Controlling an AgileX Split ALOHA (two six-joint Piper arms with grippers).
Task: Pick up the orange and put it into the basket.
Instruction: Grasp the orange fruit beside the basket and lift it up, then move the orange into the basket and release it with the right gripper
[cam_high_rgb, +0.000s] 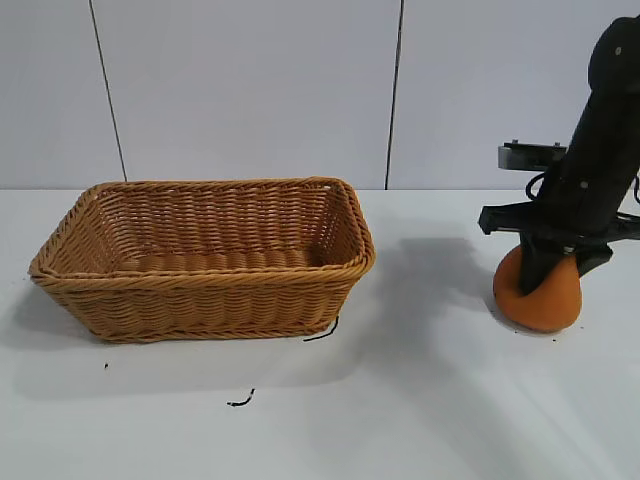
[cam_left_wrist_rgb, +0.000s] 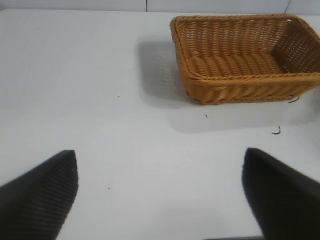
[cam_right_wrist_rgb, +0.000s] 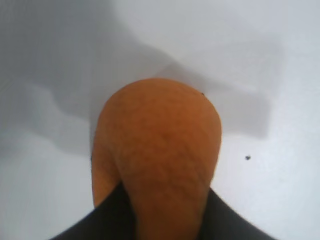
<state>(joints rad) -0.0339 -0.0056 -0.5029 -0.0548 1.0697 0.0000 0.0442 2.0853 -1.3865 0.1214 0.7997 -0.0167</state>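
Note:
The orange sits on the white table at the far right, well right of the basket. My right gripper comes down on it from above, its fingers closed against the orange's two sides. In the right wrist view the orange fills the gap between the two dark fingers. My left gripper is open and empty above bare table, out of the exterior view. The basket also shows in the left wrist view, farther off.
The basket is empty inside. Short black marks lie on the table near its front right corner and further forward. A grey panelled wall stands behind the table.

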